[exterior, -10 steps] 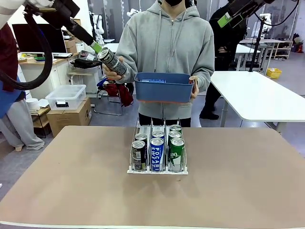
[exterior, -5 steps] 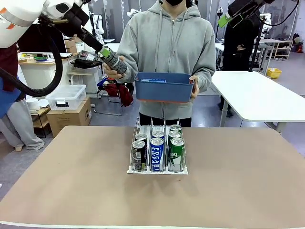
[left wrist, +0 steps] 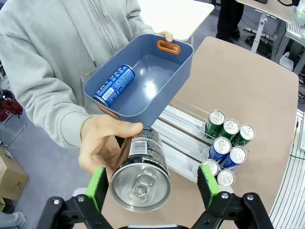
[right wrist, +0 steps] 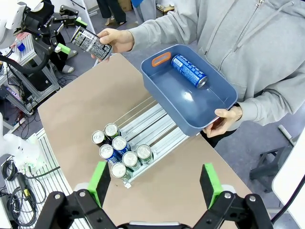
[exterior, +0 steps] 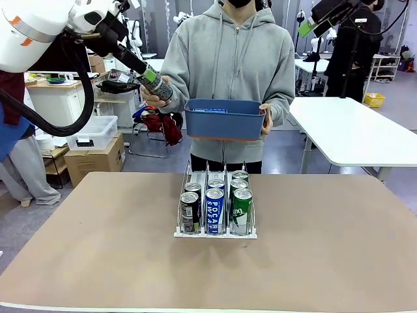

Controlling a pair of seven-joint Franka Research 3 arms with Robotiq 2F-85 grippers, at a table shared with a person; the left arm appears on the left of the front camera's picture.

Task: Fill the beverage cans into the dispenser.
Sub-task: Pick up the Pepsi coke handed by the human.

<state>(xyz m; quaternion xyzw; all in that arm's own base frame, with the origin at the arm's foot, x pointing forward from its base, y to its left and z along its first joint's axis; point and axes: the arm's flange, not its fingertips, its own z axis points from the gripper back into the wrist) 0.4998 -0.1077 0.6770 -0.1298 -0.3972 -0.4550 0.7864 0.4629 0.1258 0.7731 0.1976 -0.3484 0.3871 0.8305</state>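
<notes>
A person's hand point(left wrist: 102, 143) holds a black beverage can point(left wrist: 143, 162) out, top first, between the fingers of my left gripper point(left wrist: 152, 186). Its jaws stand open on either side of the can without pressing it. From the front, that gripper point(exterior: 151, 74) is high at the left beside the can point(exterior: 161, 89). On the table, the clear dispenser point(exterior: 215, 233) holds several cans: black point(exterior: 189, 212), blue point(exterior: 214, 210) and green point(exterior: 242, 210). My right gripper point(right wrist: 155, 179) hangs open high above the table with nothing in it.
With the other hand the person holds a blue bin point(exterior: 225, 122) above the far end of the dispenser. One blue can point(left wrist: 114, 85) lies inside it. The brown table point(exterior: 98, 248) lies bare around the dispenser. A white table point(exterior: 352, 130) stands behind on the right.
My left gripper has moved right and down to the offered black can, and its fingers now flank the can's top. The person, the bin and the dispenser have stayed put.
</notes>
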